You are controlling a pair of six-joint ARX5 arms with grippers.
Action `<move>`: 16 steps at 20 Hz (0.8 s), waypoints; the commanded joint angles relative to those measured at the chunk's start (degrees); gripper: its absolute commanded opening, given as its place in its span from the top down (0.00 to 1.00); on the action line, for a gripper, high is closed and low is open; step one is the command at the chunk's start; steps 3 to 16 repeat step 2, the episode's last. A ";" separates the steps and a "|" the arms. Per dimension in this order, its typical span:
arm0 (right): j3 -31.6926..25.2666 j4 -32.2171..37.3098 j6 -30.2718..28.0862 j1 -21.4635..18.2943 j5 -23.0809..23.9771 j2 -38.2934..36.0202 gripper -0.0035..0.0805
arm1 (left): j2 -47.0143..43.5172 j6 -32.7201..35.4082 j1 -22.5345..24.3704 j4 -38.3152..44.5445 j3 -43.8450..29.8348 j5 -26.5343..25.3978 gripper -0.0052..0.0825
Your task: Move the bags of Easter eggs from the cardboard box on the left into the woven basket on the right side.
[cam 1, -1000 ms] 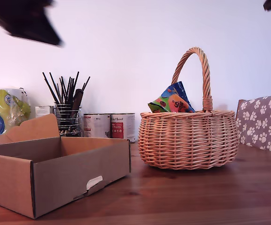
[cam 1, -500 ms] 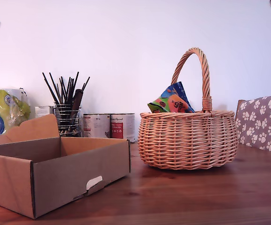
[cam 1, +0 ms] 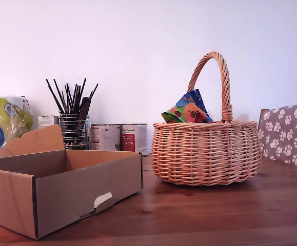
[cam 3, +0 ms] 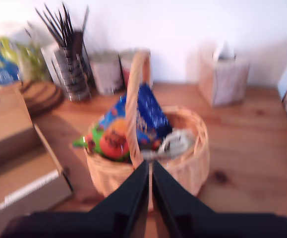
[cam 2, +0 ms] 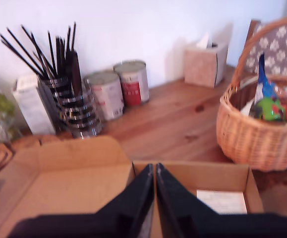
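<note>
The cardboard box [cam 1: 61, 189] sits at the exterior view's left. In the first wrist view the box [cam 2: 79, 183] holds no pouches, only a white label [cam 2: 221, 201] on its floor. The woven basket [cam 1: 205, 151] stands at the exterior view's right, with bags of Easter eggs [cam 1: 188, 109] poking above its rim. My first gripper [cam 2: 154, 168] hangs shut and empty above the box. My second gripper [cam 3: 149, 166] is shut and empty above the basket [cam 3: 183, 163], where several bags [cam 3: 128, 126] lie beside the handle. Neither gripper shows in the exterior view.
Along the back wall stand a mesh cup of black sticks [cam 1: 75, 125], two tins [cam 1: 120, 137] and a yellow-green and blue bag [cam 1: 4, 120]. A tissue box [cam 2: 205, 62] sits behind the basket. A paw-print cushion [cam 1: 289, 133] fills the exterior view's right edge.
The dark arm shapes at the exterior view's top corners have risen out of the picture. Box, basket and bags have not moved.
</note>
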 commanded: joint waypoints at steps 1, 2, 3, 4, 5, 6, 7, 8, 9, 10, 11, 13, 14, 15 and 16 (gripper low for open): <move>-1.42 -0.83 0.15 0.26 0.20 0.42 0.97 | 0.46 -0.44 0.11 -1.01 -0.39 0.09 0.95; -1.42 -1.44 0.15 0.26 0.20 0.79 0.97 | 0.85 -0.42 0.11 -1.57 -0.39 0.09 0.95; -1.42 -1.44 0.15 0.26 0.20 0.79 0.97 | 0.85 -0.42 0.11 -1.57 -0.39 0.09 0.95; -1.42 -1.44 0.15 0.26 0.20 0.79 0.97 | 0.85 -0.42 0.11 -1.57 -0.39 0.09 0.95; -1.42 -1.44 0.15 0.26 0.20 0.79 0.97 | 0.85 -0.42 0.11 -1.57 -0.39 0.09 0.95; -1.42 -1.44 0.15 0.26 0.20 0.79 0.97 | 0.85 -0.42 0.11 -1.57 -0.39 0.09 0.95; -1.42 -1.44 0.15 0.26 0.20 0.79 0.97 | 0.85 -0.42 0.11 -1.57 -0.39 0.09 0.95; -1.42 -1.44 0.15 0.26 0.20 0.79 0.97 | 0.85 -0.42 0.11 -1.57 -0.39 0.09 0.95; -1.42 -1.44 0.15 0.26 0.20 0.79 0.97 | 0.85 -0.42 0.11 -1.57 -0.39 0.09 0.95; -1.42 -1.44 0.15 0.26 0.20 0.79 0.97 | 0.85 -0.42 0.11 -1.57 -0.39 0.09 0.95; -1.42 -1.44 0.15 0.26 0.20 0.79 0.97 | 0.85 -0.42 0.11 -1.57 -0.39 0.09 0.95; -1.42 -1.44 0.15 0.26 0.20 0.79 0.97 | 0.85 -0.42 0.11 -1.57 -0.39 0.09 0.95; -1.42 -1.44 0.15 0.26 0.20 0.79 0.97 | 0.85 -0.42 0.11 -1.57 -0.39 0.09 0.95; -1.42 -1.44 0.15 0.26 0.20 0.79 0.97 | 0.85 -0.42 0.11 -1.57 -0.39 0.09 0.95; -1.42 -1.44 0.15 0.26 0.20 0.79 0.97 | 0.85 -0.42 0.11 -1.57 -0.39 0.09 0.95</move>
